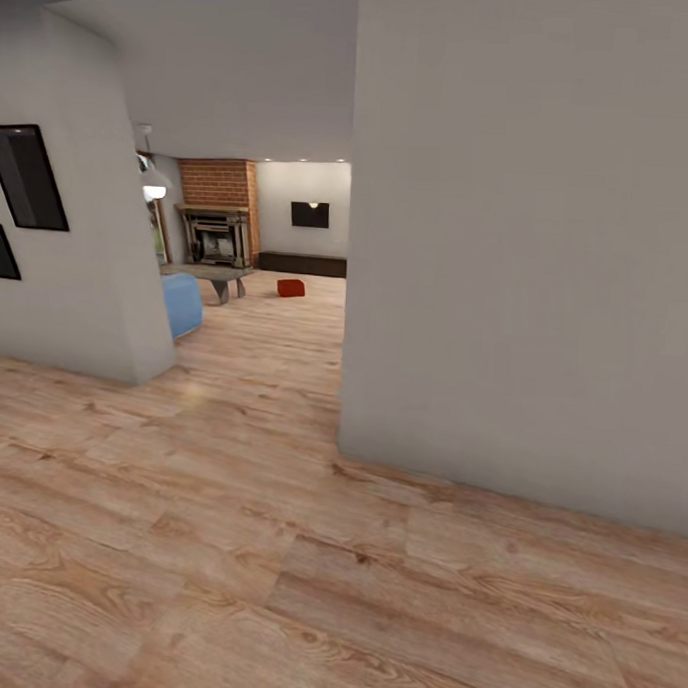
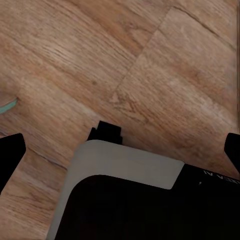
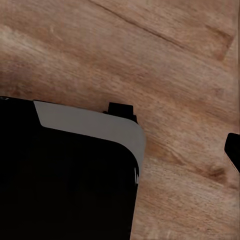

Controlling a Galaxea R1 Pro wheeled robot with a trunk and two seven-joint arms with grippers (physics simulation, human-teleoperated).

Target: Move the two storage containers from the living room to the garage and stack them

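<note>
Far across the living room, a storage container sits on wood.

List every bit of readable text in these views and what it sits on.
White marking on the robot's black body, left wrist view: a few characters, upside down and too blurred to read.
Nothing else carries text: not the black TV, the wall frames or the storage container.

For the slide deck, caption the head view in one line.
Hallway view past a white wall into the living room: one red-orange storage container on the wood floor, brick fireplace beyond.
</note>
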